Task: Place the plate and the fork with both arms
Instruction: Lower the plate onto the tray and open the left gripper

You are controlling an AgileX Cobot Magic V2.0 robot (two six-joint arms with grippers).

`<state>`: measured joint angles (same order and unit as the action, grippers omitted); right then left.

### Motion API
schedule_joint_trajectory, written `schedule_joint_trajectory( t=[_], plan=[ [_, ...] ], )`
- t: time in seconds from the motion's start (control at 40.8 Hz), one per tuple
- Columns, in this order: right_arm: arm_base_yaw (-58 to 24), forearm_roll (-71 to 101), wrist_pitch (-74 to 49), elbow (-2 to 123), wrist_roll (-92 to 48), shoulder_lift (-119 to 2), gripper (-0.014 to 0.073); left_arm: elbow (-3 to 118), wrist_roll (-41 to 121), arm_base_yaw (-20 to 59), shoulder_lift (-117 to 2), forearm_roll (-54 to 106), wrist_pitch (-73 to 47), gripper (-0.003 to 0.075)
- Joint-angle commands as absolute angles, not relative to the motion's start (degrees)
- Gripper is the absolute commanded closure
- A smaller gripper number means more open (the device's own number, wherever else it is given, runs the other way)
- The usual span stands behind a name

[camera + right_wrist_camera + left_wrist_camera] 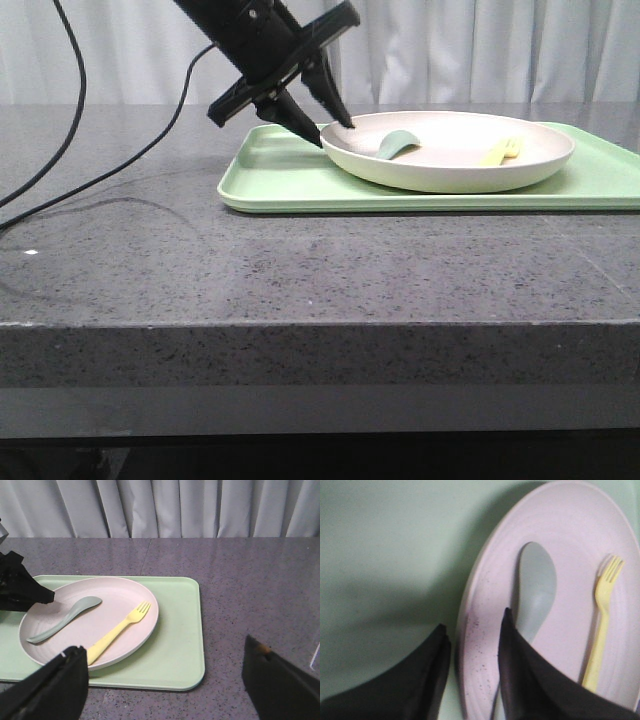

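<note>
The cream-white plate [460,165] lies on the light-green tray [280,170]. The pale-yellow fork [503,151] rests in the plate's right half, next to a grey-green spoon [398,143]. My left gripper [335,135] is open and straddles the plate's left rim: one finger is inside, by the spoon, and one is outside, over the tray. In the left wrist view the gripper [474,621] has the rim of the plate [575,555] between its fingers, with the fork [602,615] beyond. My right gripper [165,680] is wide open and empty, held high in front of the tray, short of it.
The tray [180,630] sits at the back right of the grey stone table [300,280]. Black cables [60,170] trail over the table's left side. White curtains hang behind. The right wrist view also shows the plate [100,625], fork [120,627] and spoon [65,619].
</note>
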<state>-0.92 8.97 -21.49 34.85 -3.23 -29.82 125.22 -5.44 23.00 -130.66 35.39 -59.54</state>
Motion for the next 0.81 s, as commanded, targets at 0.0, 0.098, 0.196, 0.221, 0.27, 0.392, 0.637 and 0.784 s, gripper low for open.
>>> schedule_joint_trajectory(
  t=[0.0,0.098,0.196,0.221,0.27,0.392,0.637,0.784],
  plan=[
    [-0.77,9.22,-17.03,36.85,-3.73,-30.29,-0.005,130.44,-5.76,22.88,-126.16,38.33,-61.73,0.0391],
    [-0.77,9.22,-17.03,36.85,-3.73,-30.29,-0.005,135.68,-3.85,22.88,-126.16,38.33,-66.95,0.042],
    [-0.77,9.22,-17.03,36.85,-3.73,-30.29,-0.005,141.12,-2.98,22.88,-126.16,37.93,-71.63,0.0493],
    [-0.77,9.22,-17.03,36.85,-3.73,-30.29,-0.005,142.14,-2.98,22.88,-126.16,37.5,-72.48,0.0526],
    [-0.77,9.22,-17.03,36.85,-3.73,-30.29,-0.005,144.17,-2.98,22.88,-126.16,36.84,-72.87,0.0591],
    [-0.77,9.22,-17.03,36.85,-3.73,-30.29,-0.005,147.46,-2.98,22.88,-126.05,36.84,-72.87,0.0736],
    [-0.77,9.22,-17.08,36.85,-3.73,-30.29,-0.005,145.55,-2.98,22.88,-120.43,25.25,-72.87,0.0738],
    [-0.77,9.22,-17.14,36.85,-3.73,-30.29,-0.005,135.22,-2.98,22.88,-111.75,13.72,-72.87,0.0738]
  ],
)
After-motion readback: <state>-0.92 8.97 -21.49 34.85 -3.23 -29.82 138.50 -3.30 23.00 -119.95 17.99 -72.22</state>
